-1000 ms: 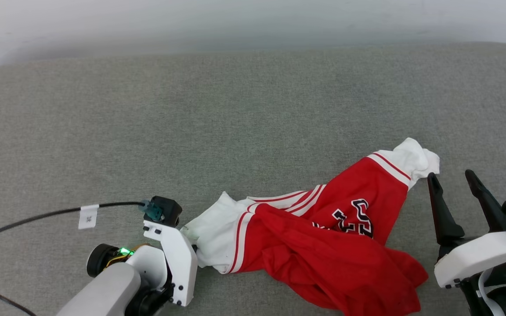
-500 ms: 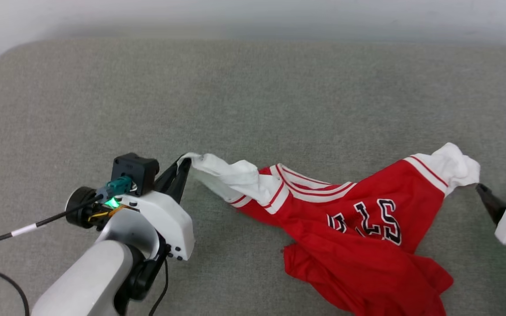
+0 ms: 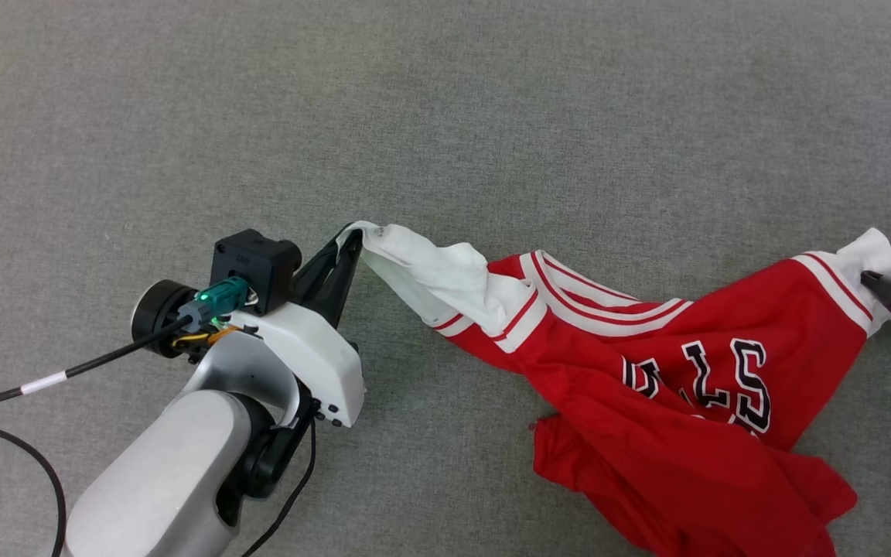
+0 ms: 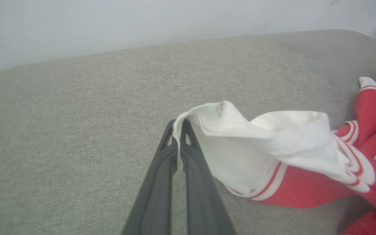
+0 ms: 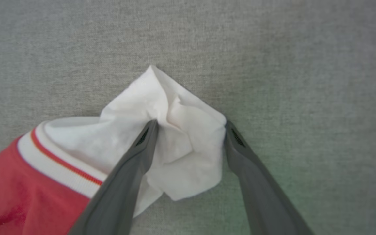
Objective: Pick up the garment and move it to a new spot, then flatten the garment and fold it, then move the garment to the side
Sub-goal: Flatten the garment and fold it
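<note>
The garment (image 3: 685,387) is a red jersey T-shirt with white sleeves and dark lettering, lying stretched and rumpled across the grey cushion. My left gripper (image 3: 353,236) is shut on the edge of one white sleeve (image 4: 273,140), which is held a little above the surface; in the left wrist view the fingertips (image 4: 178,125) pinch that cloth. My right gripper (image 5: 191,122) is open and straddles the other white sleeve (image 5: 188,147), one finger on each side of the bunched cloth. One dark right finger (image 3: 882,288) shows at the head view's right edge.
A grey fabric cushion (image 3: 445,116) stretches all around the shirt. A black cable (image 3: 43,383) with a white tag trails from my left wrist to the lower left. A pale wall (image 4: 142,23) rises behind the cushion's far edge.
The camera has shifted. My left gripper has lifted the white sleeve and drawn it away from the rest of the shirt, stretching it out. The open right gripper has come over the other sleeve.
</note>
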